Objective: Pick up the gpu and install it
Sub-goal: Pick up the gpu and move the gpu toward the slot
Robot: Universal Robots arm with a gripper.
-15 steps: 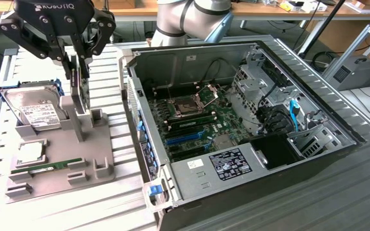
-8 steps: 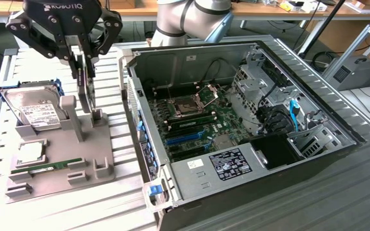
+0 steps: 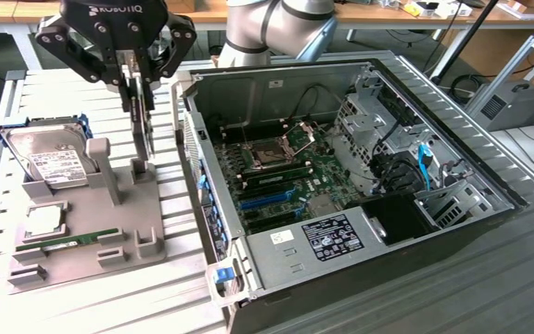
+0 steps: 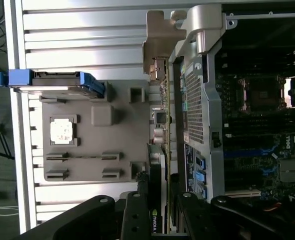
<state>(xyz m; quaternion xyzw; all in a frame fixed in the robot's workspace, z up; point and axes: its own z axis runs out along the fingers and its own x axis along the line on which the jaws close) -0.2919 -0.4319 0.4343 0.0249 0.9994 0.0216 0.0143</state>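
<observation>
1. The gripper (image 3: 140, 87) hung over the grey holder tray (image 3: 142, 229), above the tray's long side that faced the open computer case (image 3: 286, 259).
2. Its fingers (image 4: 136, 210) were drawn in narrow and clamped on the gpu (image 3: 142, 129), one on each flat face of the card.
3. The gpu stood upright and edge-on over that same side of the tray, its top edge between the fingers.
4. Its lower edge hung well above the tray and its small posts, touching neither.
5. From the wrist view the card's black cooler face looked toward the tray's middle, and its silver bracket (image 4: 160, 47) sat at the end on the tray's hard-drive side.
6. A hard drive (image 3: 49, 160) with a white label stood tilted in a blue frame at one end of the tray, well apart from the gpu.
7. A square processor chip (image 3: 44, 221) lay flat in a pocket near the tray's middle.
8. A narrow green RAM stick (image 3: 67, 241) lay just beside the chip, toward the tray's other end.
9. The case stood just beside the tray on the exterior view's right, its side panel off and the motherboard (image 3: 277, 174) bare.
10. Tray and case both rested on a pale slatted table (image 3: 91, 299).
</observation>
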